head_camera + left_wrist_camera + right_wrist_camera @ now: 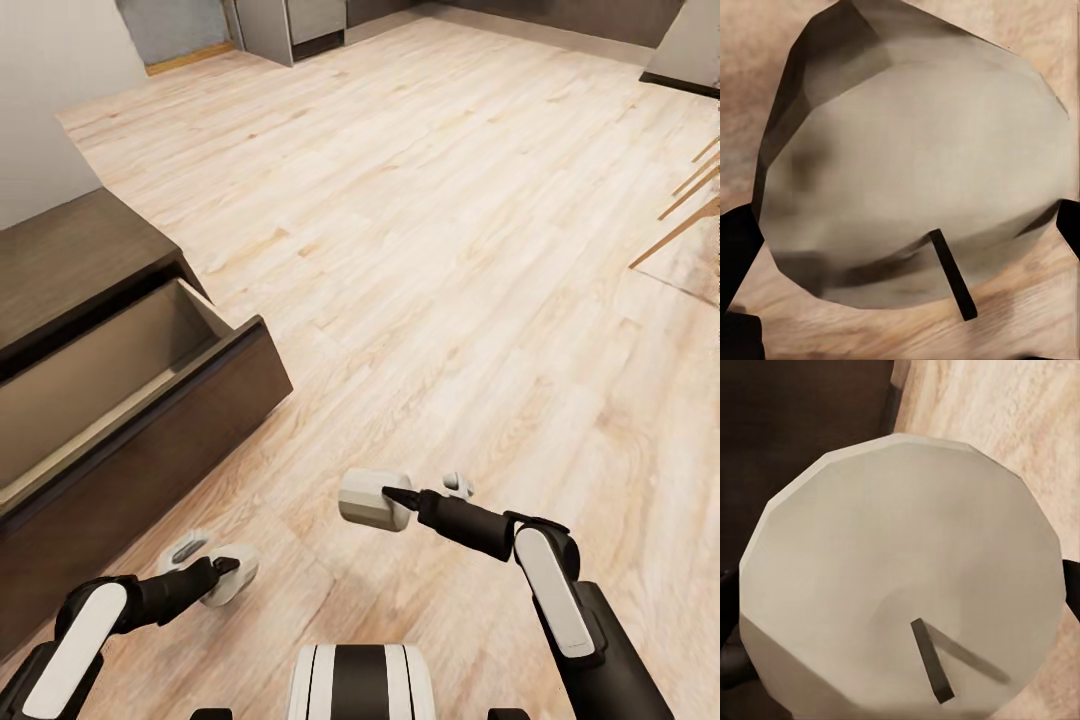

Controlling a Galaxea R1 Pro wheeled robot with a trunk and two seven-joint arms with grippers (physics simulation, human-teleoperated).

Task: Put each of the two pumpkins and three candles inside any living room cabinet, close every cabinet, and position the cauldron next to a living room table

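My left gripper (228, 576) is shut on a stubby pale candle (234, 580), low over the floor in front of the cabinet. In the left wrist view this candle (915, 172) sits between the dark fingers (735, 247), wick end towards the camera. My right gripper (388, 499) is shut on a second candle (368, 498), seen close up as a pale disc (907, 577) with a dark wick. The dark-brown cabinet (70, 250) stands at the left with one drawer (100, 385) pulled open, its beige inside bare. Pumpkins, cauldron and table are out of view.
Light wood floor (450, 250) stretches ahead. Thin wooden chair legs (685, 205) stand at the right edge. Grey kitchen units (290, 25) line the far back, and a white wall (40, 100) rises behind the cabinet. The open drawer front (200, 400) juts into the floor space.
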